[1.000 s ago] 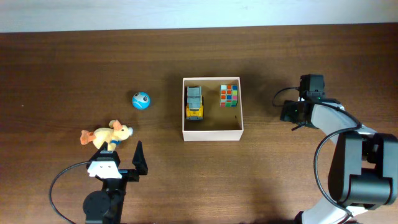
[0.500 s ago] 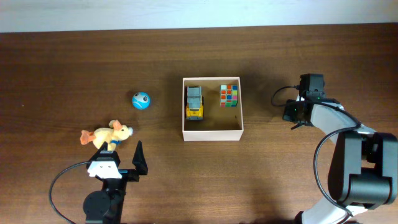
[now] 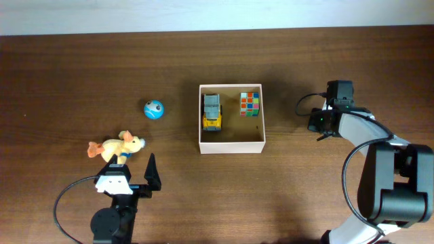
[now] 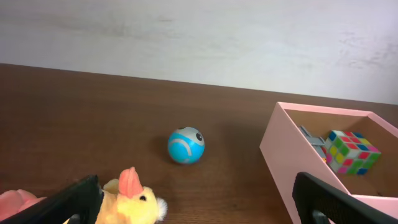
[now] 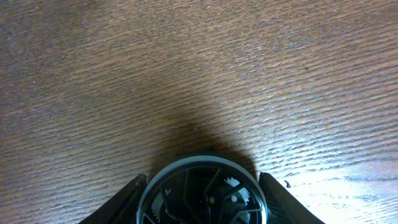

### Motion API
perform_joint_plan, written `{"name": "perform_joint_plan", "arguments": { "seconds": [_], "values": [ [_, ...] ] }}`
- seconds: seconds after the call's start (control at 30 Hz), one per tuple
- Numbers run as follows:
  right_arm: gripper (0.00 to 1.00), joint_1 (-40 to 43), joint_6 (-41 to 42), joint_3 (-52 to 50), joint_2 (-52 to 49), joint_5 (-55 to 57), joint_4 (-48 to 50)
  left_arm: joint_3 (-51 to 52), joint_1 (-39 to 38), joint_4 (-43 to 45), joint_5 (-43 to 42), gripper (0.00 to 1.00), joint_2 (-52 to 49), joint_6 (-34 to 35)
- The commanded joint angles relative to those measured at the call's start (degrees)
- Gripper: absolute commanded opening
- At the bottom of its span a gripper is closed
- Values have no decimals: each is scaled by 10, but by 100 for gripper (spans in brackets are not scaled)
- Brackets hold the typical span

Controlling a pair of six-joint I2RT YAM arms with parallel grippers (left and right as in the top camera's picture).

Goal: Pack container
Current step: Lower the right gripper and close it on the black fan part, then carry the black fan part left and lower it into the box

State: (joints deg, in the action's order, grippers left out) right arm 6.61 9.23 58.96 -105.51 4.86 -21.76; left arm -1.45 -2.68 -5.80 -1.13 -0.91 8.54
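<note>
Right gripper (image 3: 314,122), right of container (image 3: 230,147), has edged back; jaws unclear. Left gripper (image 4: 196,199) jaws wide; plush duck (image 3: 116,146) not yet packed.

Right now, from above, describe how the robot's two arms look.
Left arm: black, with a white block near the wrist and a looping black cable. Right arm: chunky white and dark grey segments, a thin black cable curling beside its wrist.

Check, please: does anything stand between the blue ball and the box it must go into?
Nothing visible does. Only bare table lies between the ball and the box; the plush toy lies off that line.
</note>
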Motion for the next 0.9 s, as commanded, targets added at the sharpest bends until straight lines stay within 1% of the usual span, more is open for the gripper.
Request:
{"name": "perform_joint_plan", "arguments": {
  "seconds": [0.0,0.27,0.5,0.57,0.67,0.8,0.87],
  "values": [
    [49,2,0,9,-7,-16,4,3,-2,2,-6,99,1,-11],
    [49,2,0,76,-1,-60,-27,3,-2,2,-6,99,1,-11],
    [49,1,0,170,3,-110,-105,3,-2,2,-6,99,1,-11],
    [49,-2,-17,205,3,-134,-136,3,-2,2,-6,99,1,-11],
    [49,-13,-33,247,4,-139,-176,3,-2,2,-6,99,1,-11],
    [50,-45,-61,306,6,-142,-225,3,-2,2,-6,99,1,-11],
    [50,-67,-61,328,7,-142,-241,3,-2,2,-6,99,1,-11]
  ]
}}
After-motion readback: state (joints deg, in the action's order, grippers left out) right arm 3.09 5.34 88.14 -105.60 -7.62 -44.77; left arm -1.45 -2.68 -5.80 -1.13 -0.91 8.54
